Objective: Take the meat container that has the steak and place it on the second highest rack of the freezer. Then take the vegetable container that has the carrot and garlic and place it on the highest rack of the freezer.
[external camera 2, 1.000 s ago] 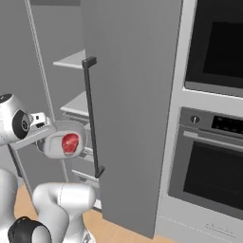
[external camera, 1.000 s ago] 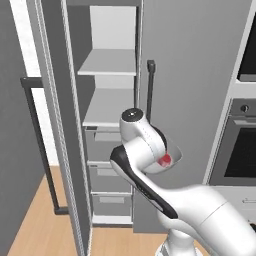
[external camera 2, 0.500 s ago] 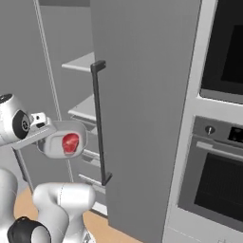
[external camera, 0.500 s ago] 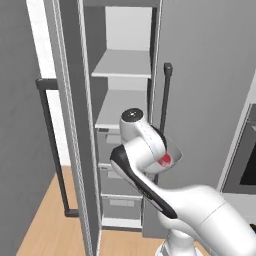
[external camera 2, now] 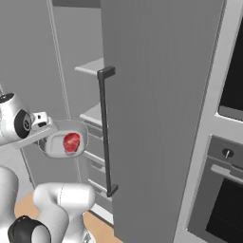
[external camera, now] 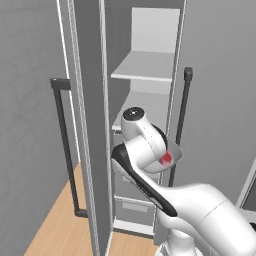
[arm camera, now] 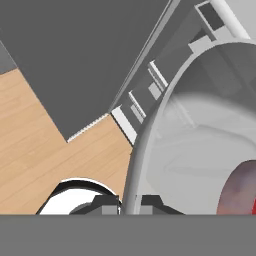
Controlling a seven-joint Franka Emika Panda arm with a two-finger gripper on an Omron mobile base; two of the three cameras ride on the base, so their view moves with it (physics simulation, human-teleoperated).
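End effector (arm camera: 130, 202) was pinched on the rim of the meat container (external camera 2: 64, 142), its two dark tips pressed together on either side of the thin grey wall in the hand view. You carried the container level at about the arm's shoulder height, with the steak (external camera 2: 71, 142) lying inside it, well clear of the pinched rim.

To the left of the end effector stood the opened freezer door with its dark bar handle (external camera: 64, 150). Ahead of it, the freezer (external camera: 145, 100) stood open: the highest rack (external camera: 145, 67) lay well above the container, the second highest rack (external camera: 150, 112) lay a little below it, and the grey drawers (external camera: 132, 200) sat below. To the right, a second tall grey panel with another dark vertical handle (external camera 2: 107, 133) stood close beside the container.

You should have watched three things, as I judge it. The grip was on the rim alone, so a quick swing could have let the container pivot and tip the steak out. The gap between the two panels was narrow, so the container or the elbow could have clipped an edge or the right-hand handle. The container also rode only a little above its target rack, so dipping while pushing in would have struck the rack's front edge.

No brand, label or writing could be read anywhere.
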